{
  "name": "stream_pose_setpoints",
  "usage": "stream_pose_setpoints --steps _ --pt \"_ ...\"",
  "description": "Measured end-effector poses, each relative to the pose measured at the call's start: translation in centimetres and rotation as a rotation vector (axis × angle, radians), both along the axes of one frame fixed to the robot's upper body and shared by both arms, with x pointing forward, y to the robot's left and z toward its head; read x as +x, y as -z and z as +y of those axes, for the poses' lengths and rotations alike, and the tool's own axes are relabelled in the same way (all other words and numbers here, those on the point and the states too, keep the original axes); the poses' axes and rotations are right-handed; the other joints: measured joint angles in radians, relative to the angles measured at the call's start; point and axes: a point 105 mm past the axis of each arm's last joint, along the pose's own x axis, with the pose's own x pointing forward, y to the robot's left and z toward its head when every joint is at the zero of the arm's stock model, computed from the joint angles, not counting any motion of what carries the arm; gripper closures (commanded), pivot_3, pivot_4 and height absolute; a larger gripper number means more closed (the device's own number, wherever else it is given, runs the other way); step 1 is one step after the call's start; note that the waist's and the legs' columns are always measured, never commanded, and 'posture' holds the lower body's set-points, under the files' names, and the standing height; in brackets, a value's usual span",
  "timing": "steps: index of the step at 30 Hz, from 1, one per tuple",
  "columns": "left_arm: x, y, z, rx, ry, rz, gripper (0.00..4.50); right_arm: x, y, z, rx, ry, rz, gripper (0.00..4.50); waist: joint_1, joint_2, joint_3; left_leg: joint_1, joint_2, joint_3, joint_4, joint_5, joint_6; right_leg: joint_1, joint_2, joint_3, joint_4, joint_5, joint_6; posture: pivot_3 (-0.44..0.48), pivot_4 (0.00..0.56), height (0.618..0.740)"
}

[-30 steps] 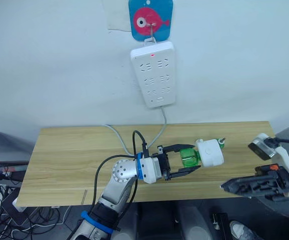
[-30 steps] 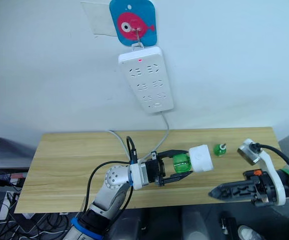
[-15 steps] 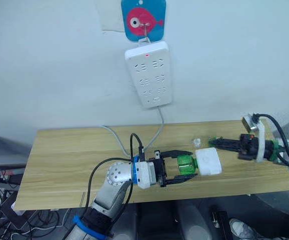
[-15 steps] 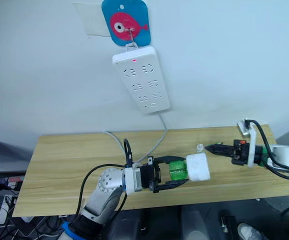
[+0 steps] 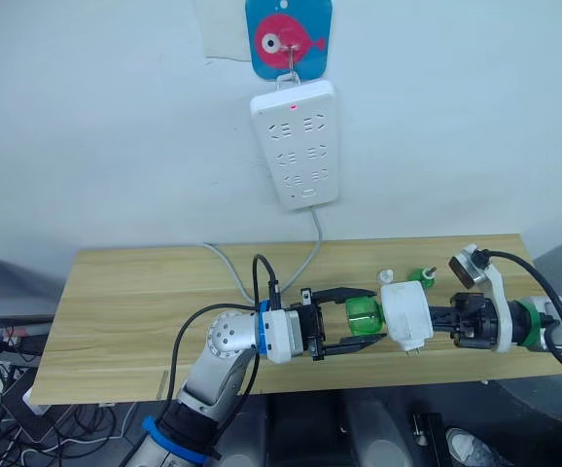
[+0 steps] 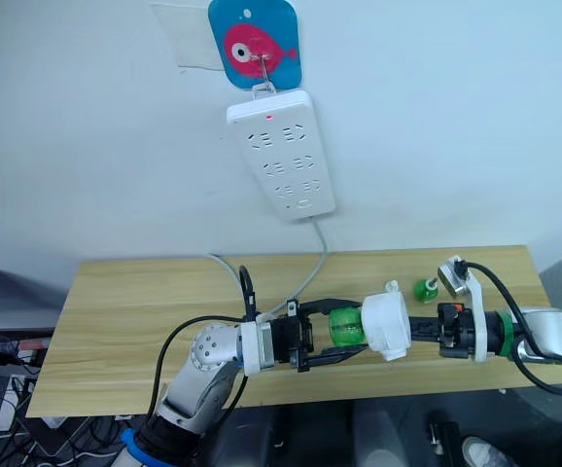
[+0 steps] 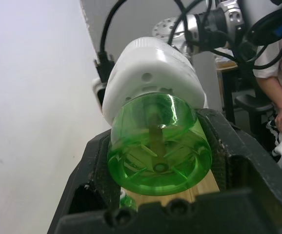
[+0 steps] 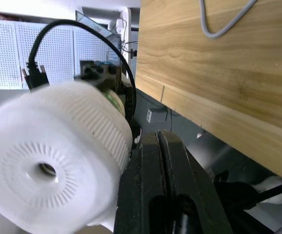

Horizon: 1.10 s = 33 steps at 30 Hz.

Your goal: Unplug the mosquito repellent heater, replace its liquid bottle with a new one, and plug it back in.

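The white mosquito repellent heater (image 5: 403, 313) is off the power strip, held level above the table's front edge with its green liquid bottle (image 5: 363, 318) screwed into it. My left gripper (image 5: 364, 317) is shut on that bottle; the left wrist view shows the bottle's base (image 7: 158, 146) between the pads and the heater (image 7: 153, 73) beyond it. My right gripper (image 5: 433, 316) is shut, fingers pressed together, with its tip right at the heater's vent end (image 8: 53, 161). A second green bottle (image 5: 419, 277) stands on the table behind, with a small white cap (image 5: 385, 276) beside it.
The white power strip (image 5: 296, 144) hangs on the wall from a fish-shaped hook (image 5: 289, 34), red light on, its grey cable (image 5: 310, 255) trailing across the wooden table (image 5: 135, 302). A person (image 7: 280, 73) stands past the table's end.
My right gripper shut and swung from off the table's front right corner in to the heater's vent end. The left gripper still holds the bottle; the camera shifted slightly.
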Motion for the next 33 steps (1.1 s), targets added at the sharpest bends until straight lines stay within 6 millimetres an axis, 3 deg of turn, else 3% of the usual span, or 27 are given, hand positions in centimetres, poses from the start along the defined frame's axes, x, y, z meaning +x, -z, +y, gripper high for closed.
stream_pose_setpoints --steps 7,15,26,33 --pt "0.2 0.0 0.0 0.002 -0.016 -0.013 2.22 -2.0 -0.1 0.3 0.009 -0.061 0.011 4.46 -0.004 0.001 0.000 0.000 0.000 0.000 0.000 0.000 0.000 0.000 0.001 -0.001 0.000 0.000 0.000 -0.131 0.296 0.740" --pt "0.5 0.9 -0.1 0.027 -0.035 -0.001 2.22 -4.5 -2.0 1.0 0.061 -0.185 -0.034 4.46 -0.006 0.001 -0.001 0.000 0.000 0.000 0.001 0.000 0.000 0.000 0.002 -0.002 0.000 0.000 0.000 -0.141 0.288 0.740" --pt "0.3 0.8 -0.2 0.022 -0.025 -0.014 2.22 -3.6 -4.4 1.9 0.090 -0.231 -0.165 4.46 -0.007 0.001 -0.001 0.000 0.000 0.000 0.001 0.000 0.000 0.000 0.002 -0.001 0.000 0.000 0.000 -0.158 0.292 0.740" --pt "0.1 1.1 -0.2 0.032 -0.010 -0.012 2.22 -1.4 -6.6 1.8 0.112 -0.214 -0.239 4.46 -0.008 0.001 -0.001 0.000 0.001 0.000 0.002 0.000 0.000 0.000 0.002 -0.001 0.000 0.000 0.001 -0.170 0.297 0.740"
